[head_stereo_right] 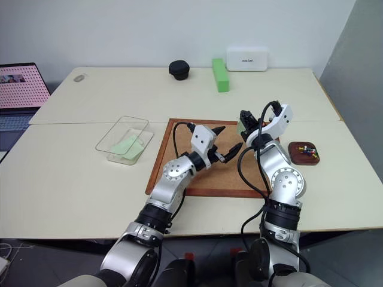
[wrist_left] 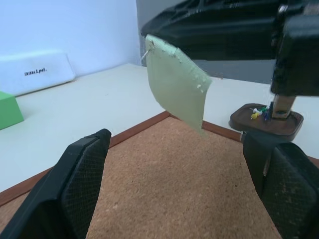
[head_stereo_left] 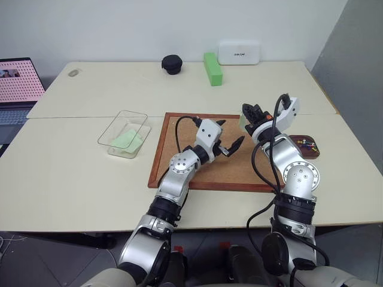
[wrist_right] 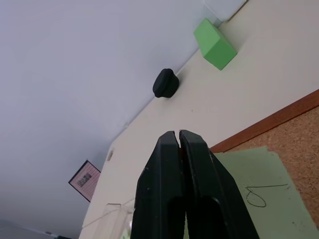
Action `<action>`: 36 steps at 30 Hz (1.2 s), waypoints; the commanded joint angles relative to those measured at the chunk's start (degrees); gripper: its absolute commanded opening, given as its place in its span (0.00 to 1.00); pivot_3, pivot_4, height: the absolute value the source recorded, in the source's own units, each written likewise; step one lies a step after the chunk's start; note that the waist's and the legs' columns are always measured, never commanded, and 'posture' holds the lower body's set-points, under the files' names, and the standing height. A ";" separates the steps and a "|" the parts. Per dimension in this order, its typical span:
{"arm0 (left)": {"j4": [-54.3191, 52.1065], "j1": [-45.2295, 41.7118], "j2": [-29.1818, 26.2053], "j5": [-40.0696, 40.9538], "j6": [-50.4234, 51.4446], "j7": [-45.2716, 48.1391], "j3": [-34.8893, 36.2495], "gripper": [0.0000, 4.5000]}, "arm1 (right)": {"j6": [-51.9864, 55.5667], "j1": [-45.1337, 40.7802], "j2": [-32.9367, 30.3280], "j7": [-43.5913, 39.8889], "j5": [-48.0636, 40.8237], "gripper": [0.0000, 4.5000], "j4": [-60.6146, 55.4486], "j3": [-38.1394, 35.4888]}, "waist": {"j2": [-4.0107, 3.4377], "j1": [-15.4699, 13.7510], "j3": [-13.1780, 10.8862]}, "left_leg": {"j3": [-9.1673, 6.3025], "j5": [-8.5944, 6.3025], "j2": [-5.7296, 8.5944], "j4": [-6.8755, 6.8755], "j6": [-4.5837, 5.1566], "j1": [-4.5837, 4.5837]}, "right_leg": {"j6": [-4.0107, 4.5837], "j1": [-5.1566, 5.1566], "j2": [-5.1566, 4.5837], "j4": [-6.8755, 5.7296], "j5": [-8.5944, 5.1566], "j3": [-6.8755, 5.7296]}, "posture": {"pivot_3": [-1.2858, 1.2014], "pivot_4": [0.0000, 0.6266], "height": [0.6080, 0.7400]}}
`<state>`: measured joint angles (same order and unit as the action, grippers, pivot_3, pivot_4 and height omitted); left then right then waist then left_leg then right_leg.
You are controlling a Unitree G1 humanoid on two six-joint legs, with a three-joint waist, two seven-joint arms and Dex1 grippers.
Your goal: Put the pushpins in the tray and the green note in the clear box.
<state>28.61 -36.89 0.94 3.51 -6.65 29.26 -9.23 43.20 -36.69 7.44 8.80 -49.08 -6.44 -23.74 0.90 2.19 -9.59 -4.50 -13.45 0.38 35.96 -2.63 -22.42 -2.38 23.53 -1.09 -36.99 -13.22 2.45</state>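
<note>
the right gripper's [head_stereo_left: 246, 115] jaws are closed on the green note [wrist_left: 177, 82], which hangs edge-down above the cork board [head_stereo_left: 179, 149]. the left gripper's [head_stereo_left: 230, 136] jaws stand wide open just beside it, not touching. the left wrist view shows multicoloured pushpins [wrist_left: 260, 112] in the tray [wrist_left: 266, 122]. another green sheet lies in the clear box [head_stereo_left: 117, 127] on the tabletop [head_stereo_left: 72, 173].

Cork board [head_stereo_left: 203, 170] at frame centre; left gripper [head_stereo_left: 230, 137] over it, fingers spread. Right gripper [head_stereo_left: 248, 119] just right of it, pinching green note [head_stereo_left: 242, 121]. Clear box [head_stereo_left: 124, 133] centre left holds green paper. Tray [head_stereo_left: 306, 146] with pushpins [head_stereo_left: 307, 143] at right. Green block [head_stereo_left: 212, 68] up top.
</note>
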 commanded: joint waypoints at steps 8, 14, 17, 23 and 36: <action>4.10 -5.05 3.04 -0.10 -4.56 -3.67 1.50 0.99 | -0.41 0.50 1.26 3.57 -6.87 0.00 -4.74 2.28 | 0.00 0.01 0.00 | -0.01 0.00 0.00 0.01 0.01 -0.06 | -0.15 0.02 0.01 0.02 -0.08 -0.02 | 0.52 0.24 1.00; 5.24 -6.40 3.88 0.60 -4.79 -4.36 2.26 0.99 | -0.76 1.19 0.43 3.83 -8.00 0.00 -4.63 3.53 | 0.00 0.10 0.00 | -0.02 0.00 -0.01 0.00 0.01 -0.06 | -0.15 0.03 0.01 0.02 -0.08 -0.03 | 0.52 0.24 1.00; 5.45 -6.84 4.06 1.14 -4.27 -4.44 3.02 0.95 | -1.03 1.09 0.22 3.76 -8.10 0.00 -4.25 3.76 | 0.00 0.10 0.00 | -0.02 0.00 0.00 0.01 0.01 -0.07 | -0.15 0.03 0.01 0.02 -0.09 -0.03 | 0.52 0.24 1.00; 6.04 -7.38 4.00 1.52 -4.15 -4.24 4.02 0.72 | -0.98 0.76 -0.43 3.02 -8.32 0.00 -3.92 3.91 | 0.00 0.10 0.00 | -0.02 0.00 0.00 0.01 0.01 -0.08 | -0.15 0.04 0.01 0.02 -0.09 -0.04 | 0.52 0.24 1.00; 5.50 -6.56 3.96 2.02 -2.96 -2.82 4.38 0.14 | -1.41 0.35 -1.42 2.42 -7.89 0.00 -3.43 4.23 | 0.00 0.10 0.00 | -0.03 -0.01 0.00 0.01 0.01 -0.09 | -0.15 0.04 0.02 0.03 -0.09 -0.04 | 0.52 0.24 1.00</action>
<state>35.90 -42.85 4.57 4.50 -9.61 25.97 -5.15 42.83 -35.15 6.41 12.18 -55.82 -8.69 -20.37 0.90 2.30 -9.59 -4.54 -13.45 0.38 35.97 -2.62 -22.51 -2.53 23.57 -1.07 -36.97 -13.30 2.41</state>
